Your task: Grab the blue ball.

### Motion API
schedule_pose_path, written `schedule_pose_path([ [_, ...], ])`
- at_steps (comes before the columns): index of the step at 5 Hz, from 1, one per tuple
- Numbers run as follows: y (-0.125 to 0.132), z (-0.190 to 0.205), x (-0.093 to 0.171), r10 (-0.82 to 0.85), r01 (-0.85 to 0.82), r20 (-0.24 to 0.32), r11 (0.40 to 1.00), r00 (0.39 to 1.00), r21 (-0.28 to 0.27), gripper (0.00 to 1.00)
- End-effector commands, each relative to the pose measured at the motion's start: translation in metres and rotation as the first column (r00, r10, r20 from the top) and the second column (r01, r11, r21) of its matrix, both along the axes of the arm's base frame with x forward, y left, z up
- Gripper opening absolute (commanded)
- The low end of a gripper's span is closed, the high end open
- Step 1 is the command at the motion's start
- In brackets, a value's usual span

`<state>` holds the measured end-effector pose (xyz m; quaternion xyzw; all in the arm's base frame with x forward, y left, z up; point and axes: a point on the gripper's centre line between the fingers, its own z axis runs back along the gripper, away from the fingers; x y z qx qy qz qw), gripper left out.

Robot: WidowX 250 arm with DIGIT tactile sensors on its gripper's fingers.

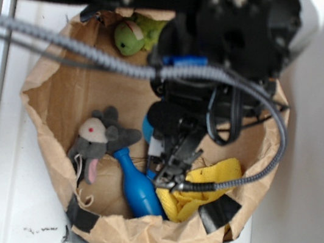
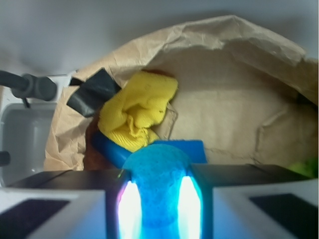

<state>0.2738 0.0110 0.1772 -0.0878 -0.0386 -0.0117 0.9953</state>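
Observation:
In the wrist view the blue ball (image 2: 158, 169), teal with a faintly rough surface, sits squeezed between my two fingers. My gripper (image 2: 160, 199) is shut on it, with bright glare on the pads at either side. From the exterior camera, my gripper (image 1: 171, 163) reaches down inside the brown paper bag (image 1: 55, 92), and the arm hides the ball there.
A blue bowling-pin toy (image 1: 139, 189) lies just left of the gripper. A crumpled yellow cloth (image 1: 200, 189) lies at its right, and a flat blue sponge (image 2: 195, 149) behind the ball. A grey plush mouse (image 1: 101, 136) and a green plush (image 1: 132, 35) lie further off. Black tape (image 1: 218, 212) patches the bag rim.

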Motion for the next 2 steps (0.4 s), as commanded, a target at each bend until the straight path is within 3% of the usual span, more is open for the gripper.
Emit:
schedule_pose_path([
  [1,0.0074,0.0238,0.0078,0.028,-0.039,0.082,0.991,0.996,0.128,0.00],
  [2,0.0063,0.0216,0.0092,0.023,-0.035,0.092,0.990,0.995,0.137,0.00],
])
